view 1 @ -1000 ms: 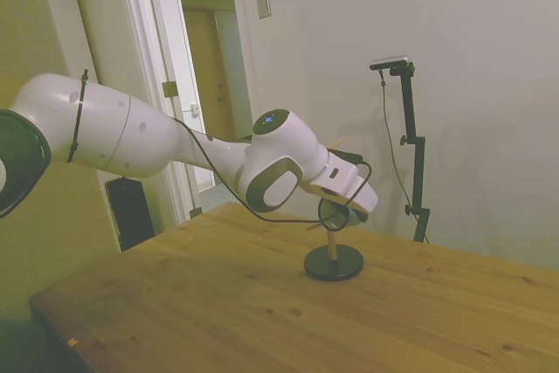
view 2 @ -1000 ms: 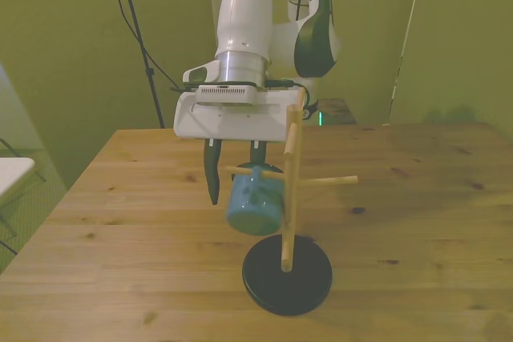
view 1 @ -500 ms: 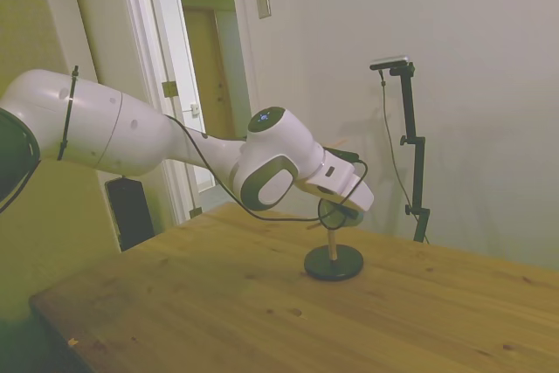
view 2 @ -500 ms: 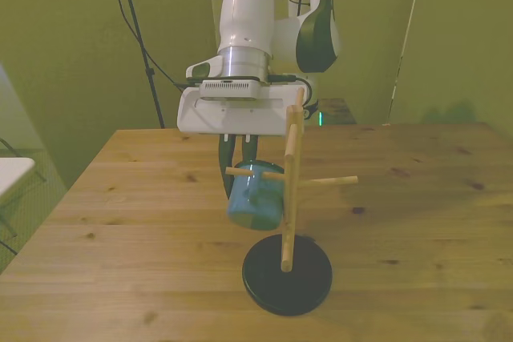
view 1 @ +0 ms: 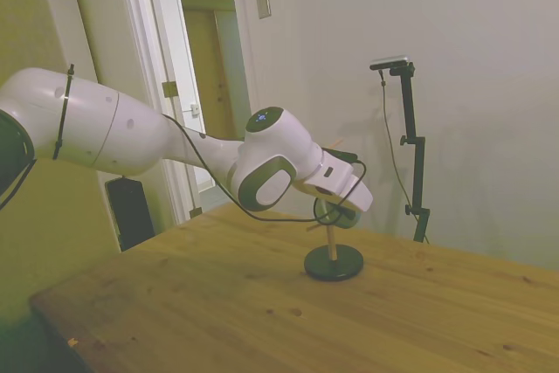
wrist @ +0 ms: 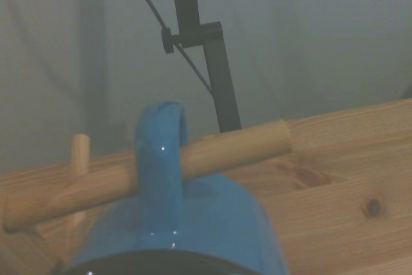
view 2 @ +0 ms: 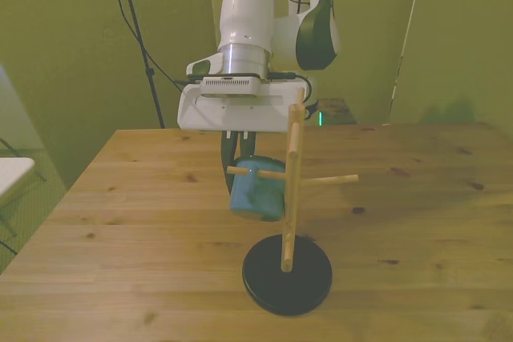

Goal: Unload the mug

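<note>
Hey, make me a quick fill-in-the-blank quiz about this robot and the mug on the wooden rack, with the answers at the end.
1. The mug hangs by its ____ on a peg of the wooden rack.
2. The claw is shut on the ____.
3. The rack stands on a round ____ base.
4. The base rests on a ____ table.

Missing words: handle; mug; black; wooden

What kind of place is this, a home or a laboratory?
Probably a lab set up in an ordinary room. A white robot arm works at a bare wooden table holding only a mug tree with one mug. A door and plain walls look domestic.
</note>
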{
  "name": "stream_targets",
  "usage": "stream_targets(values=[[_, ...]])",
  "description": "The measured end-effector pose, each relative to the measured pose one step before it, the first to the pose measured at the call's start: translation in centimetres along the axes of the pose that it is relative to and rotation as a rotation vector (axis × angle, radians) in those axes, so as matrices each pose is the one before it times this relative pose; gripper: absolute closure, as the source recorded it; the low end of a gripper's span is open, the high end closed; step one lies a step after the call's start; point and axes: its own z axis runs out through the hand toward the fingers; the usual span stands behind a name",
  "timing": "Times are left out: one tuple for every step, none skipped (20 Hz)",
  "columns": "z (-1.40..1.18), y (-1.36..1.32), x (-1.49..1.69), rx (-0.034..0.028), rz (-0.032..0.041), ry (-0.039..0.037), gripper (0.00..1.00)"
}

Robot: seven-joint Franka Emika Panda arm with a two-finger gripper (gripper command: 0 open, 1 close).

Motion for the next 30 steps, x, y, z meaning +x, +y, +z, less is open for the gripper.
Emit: stream_targets(values=[[-0.150,-0.064,0.053,0.00195,-0.00001,0.00164,1.00],[-0.154,-0.064,0.056,0.00198,0.00003,0.00169,1.00],[-0.169,-0.069,0.062,0.00219,0.00003,0.00188,1.00],[-0.158,-0.059,0.064,0.00196,0.00011,0.00183,1.00],[-0.134,-0.031,0.067,0.00112,0.00038,0.00123,1.00],[-0.108,0.019,0.077,-0.00014,0.00141,-0.00003,1.00],[-0.120,0.069,0.120,-0.00056,0.00350,-0.00044,1.00],[-0.152,0.101,0.164,-0.00009,0.00652,-0.00066,1.00],[-0.199,0.174,0.285,-0.00053,0.00567,0.00333,1.00],[-0.155,0.213,0.302,-0.00094,0.00549,0.00429,1.00],[-0.127,0.277,0.354,-0.00186,0.00617,0.00491,1.00],[-0.095,0.295,0.358,-0.00176,0.00738,0.00437,1.00],[-0.102,0.290,0.336,-0.00072,0.01029,0.00307,1.00],[-0.116,0.282,0.333,0.00000,0.01200,0.00227,1.00],[-0.135,0.230,0.296,-0.00029,0.00945,0.00233,1.00],[-0.150,0.227,0.297,-0.00031,0.00925,0.00173,1.00],[-0.157,0.233,0.294,-0.00198,0.00727,0.00055,1.00],[-0.133,0.312,0.313,-0.00562,0.00698,-0.00244,1.00],[-0.122,0.349,0.321,-0.00618,0.00830,-0.00412,1.00],[-0.113,0.374,0.292,-0.00903,0.00712,-0.00796,1.00],[-0.133,0.456,0.369,-0.01032,0.00731,-0.00701,1.00],[-0.142,0.457,0.345,-0.01141,0.00602,-0.00843,1.00],[-0.165,0.500,0.322,-0.01296,0.00404,-0.01145,1.00],[-0.146,0.554,0.215,-0.01789,0.00342,-0.01869,1.00],[-0.123,0.637,-0.023,-0.02458,-0.00033,-0.02886,1.00],[-0.117,0.644,-0.287,-0.02512,-0.00765,-0.03265,1.00],[-0.172,0.559,-0.412,-0.02573,-0.01173,-0.02839,1.00],[-0.267,0.377,-0.581,-0.02645,-0.01598,-0.02807,1.00],[-0.293,0.211,-0.627,-0.02389,-0.01669,-0.02748,1.00],[-0.333,0.125,-0.672,-0.02698,-0.02144,-0.02644,1.00]])
